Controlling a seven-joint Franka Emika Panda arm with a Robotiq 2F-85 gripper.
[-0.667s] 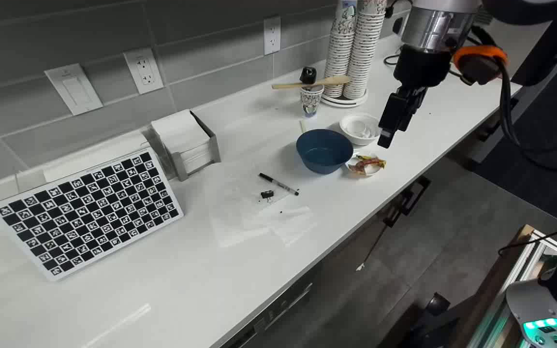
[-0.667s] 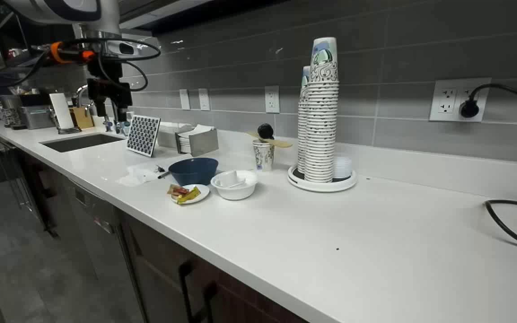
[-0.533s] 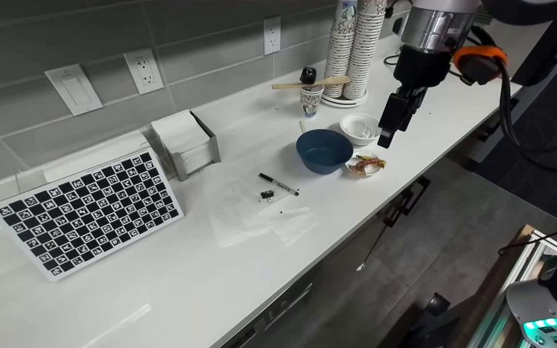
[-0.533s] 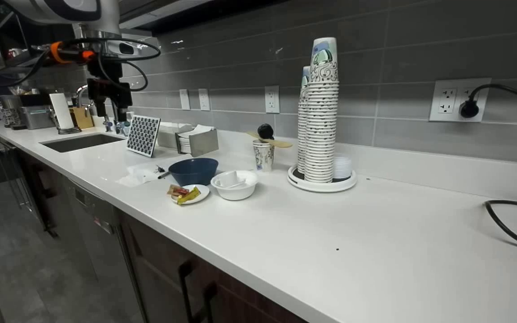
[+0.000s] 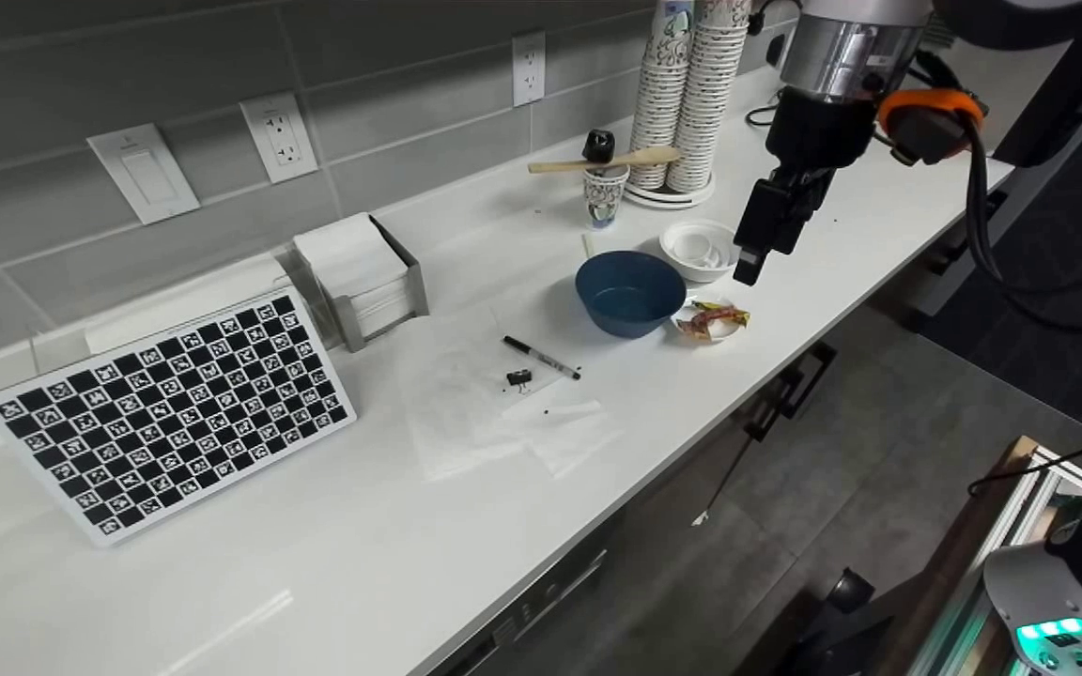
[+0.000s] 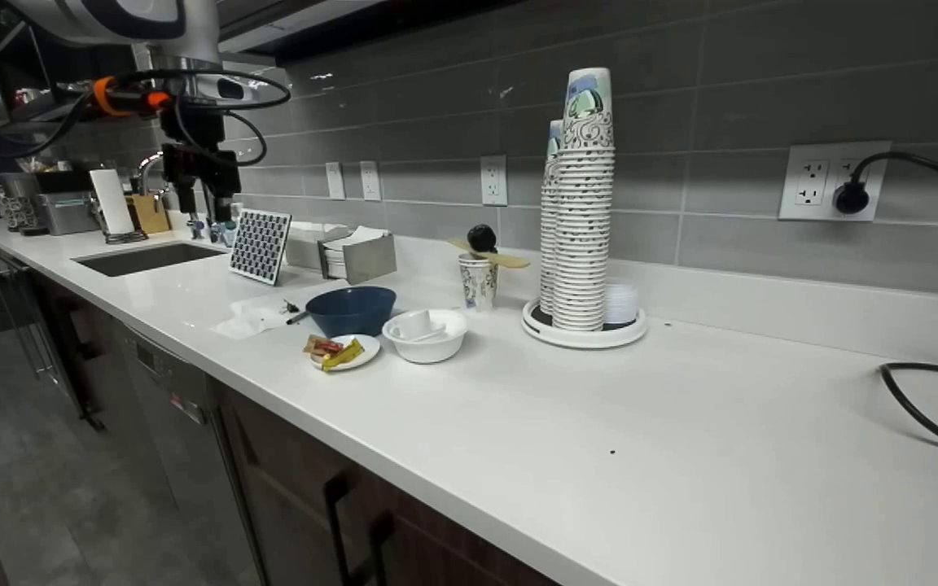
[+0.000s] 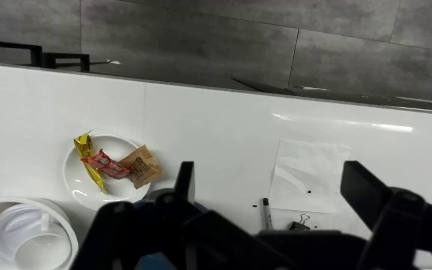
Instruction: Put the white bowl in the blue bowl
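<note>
The white bowl (image 5: 705,274) stands upright on the counter with small white dishes or a cup inside; it also shows in an exterior view (image 6: 428,352) and at the lower left of the wrist view (image 7: 67,227). The blue bowl (image 5: 630,296) stands close beside it and looks empty in that view; it also shows in an exterior view (image 6: 351,312). In the wrist view the fingers hide most of the blue bowl (image 7: 154,261). My gripper (image 7: 269,168) is open and empty, fingers wide apart, above the counter; it also shows in both exterior views (image 5: 765,257) (image 6: 204,203).
A small white plate (image 7: 118,146) with snack packets sits beside both bowls near the counter's front edge. Tall cup stacks (image 6: 587,236) and a cup (image 6: 477,285) with utensils stand behind. A napkin holder (image 5: 348,324), checkered board (image 5: 175,413), marker (image 5: 541,357) and binder clip (image 5: 519,376) lie further along.
My arm and gripper have shifted only very slightly. The bowls and other things have not moved.
</note>
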